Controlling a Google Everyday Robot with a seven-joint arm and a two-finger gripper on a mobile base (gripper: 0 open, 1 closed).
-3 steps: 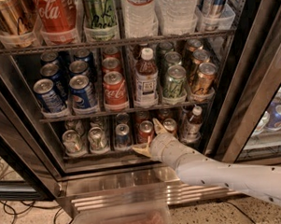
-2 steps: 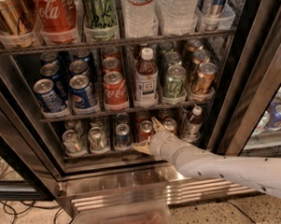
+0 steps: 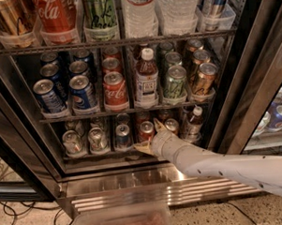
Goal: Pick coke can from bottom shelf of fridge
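The fridge (image 3: 252, 81) stands open with wire racks of drinks. On the bottom shelf (image 3: 105, 156) the coke can (image 3: 145, 129), red with a silver top, stands fourth from the left in the front row. My gripper (image 3: 147, 134) reaches in from the lower right on a pale grey arm. It is open. One finger points up on the can's right and the other lies low at the can's front left. The can sits between them, and I cannot tell whether they touch it.
Silver-topped cans (image 3: 97, 138) and a blue can (image 3: 122, 135) stand left of the coke can. An orange can (image 3: 171, 126) and a small bottle (image 3: 193, 123) stand to its right. The rack above holds Pepsi cans (image 3: 83, 92) and a Coke can (image 3: 114, 89). A clear tub (image 3: 122, 223) sits below.
My gripper has edged slightly in towards the coke can. Its fingers still stand apart, and the cans have not moved.
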